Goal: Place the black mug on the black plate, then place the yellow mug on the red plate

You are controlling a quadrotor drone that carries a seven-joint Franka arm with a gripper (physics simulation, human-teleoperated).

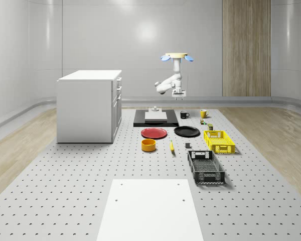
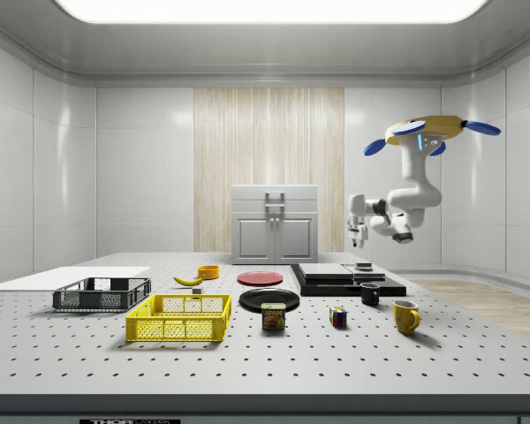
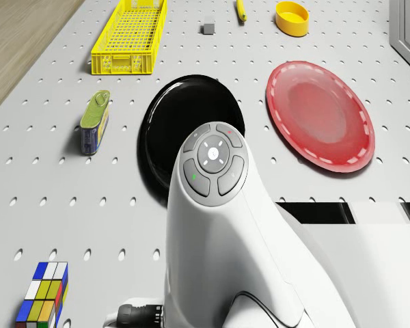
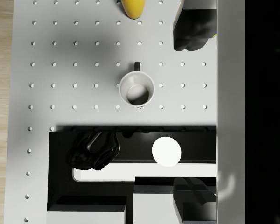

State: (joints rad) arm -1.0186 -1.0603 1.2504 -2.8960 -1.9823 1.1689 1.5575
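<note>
Ideally the drone (image 2: 427,134), hovering above the black mug (image 1: 184,115) at frame centre, lowers its gripper (image 2: 359,235), whose finger spread I cannot tell, squarely over the rim.

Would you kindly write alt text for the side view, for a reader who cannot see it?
A drone hovers above the table's right end, its white arm bent so the gripper hangs above the black mug. The yellow mug stands nearer the camera; the black plate and red plate lie mid-table.

Simulated robotics lab: perforated optical-bench table (image 1: 65,201) (regular hole grid), plain grey panelled walls (image 2: 115,177), wood-panel strip (image 2: 269,168), white cabinet (image 1: 90,105), bare room, ceiling light panel (image 2: 265,9)
</note>
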